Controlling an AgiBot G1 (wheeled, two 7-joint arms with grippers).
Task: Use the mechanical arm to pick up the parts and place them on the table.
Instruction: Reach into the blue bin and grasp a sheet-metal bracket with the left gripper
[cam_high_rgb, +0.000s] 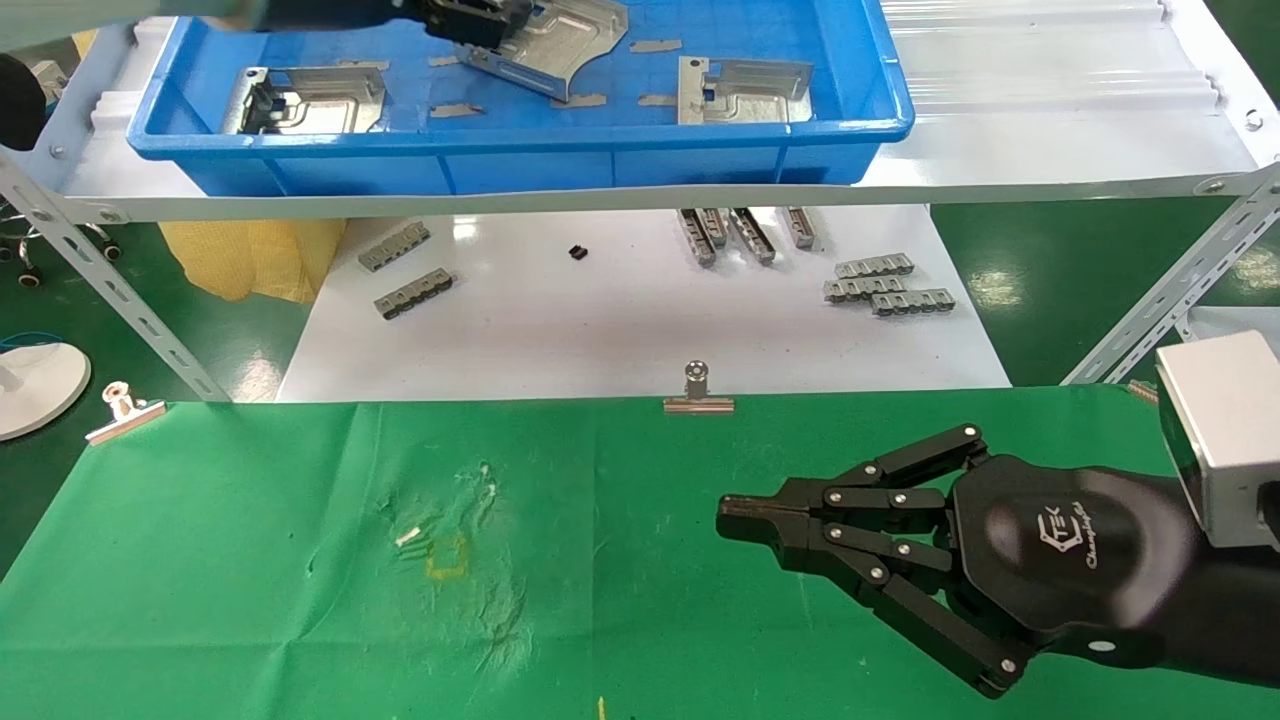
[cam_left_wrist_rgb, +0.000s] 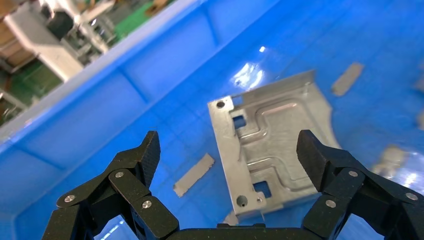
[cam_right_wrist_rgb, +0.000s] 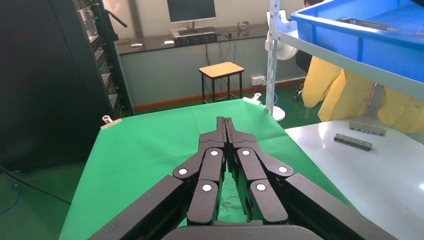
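**Overhead, the left tool is hovering above a part in the bin**

Up on the white shelf (cam_high_rgb: 1050, 150), beyond the far edge of the green tabletop (cam_high_rgb: 250, 560), the left tool (cam_left_wrist_rgb: 227, 150) is reaching into the blue bin (cam_high_rgb: 520, 150) with its fingers (cam_left_wrist_rgb: 147, 152) spread wide. They are sitting on either side of a silver part (cam_left_wrist_rgb: 272, 150) without touching it; the plate is lying on the bin floor beneath the tool, its embossed channel facing up. In the head view this same part (cam_high_rgb: 560, 45) is showing near the middle of the bin, partly covered by the tool's dark body. Two more parts are resting flat in the bin: one (cam_high_rgb: 305, 100) toward its left end and one (cam_high_rgb: 745, 92) toward its right end. Thin grey strips (cam_high_rgb: 655, 45) are lying scattered between them.

The right tool (cam_high_rgb: 745, 520) is idling high over the tabletop toward its right edge, its fingertips pressed together and holding nothing, pointing toward the left edge.

A faint yellow square mark (cam_high_rgb: 447, 557) is showing on the cloth left of centre. Binder clips are gripping the cloth at the far edge, one (cam_high_rgb: 698, 390) near the middle and one (cam_high_rgb: 125, 410) by the far left corner. Behind that edge, grey toothed strips (cam_high_rgb: 885, 285) are lying on a glossy white surface (cam_high_rgb: 600, 330).
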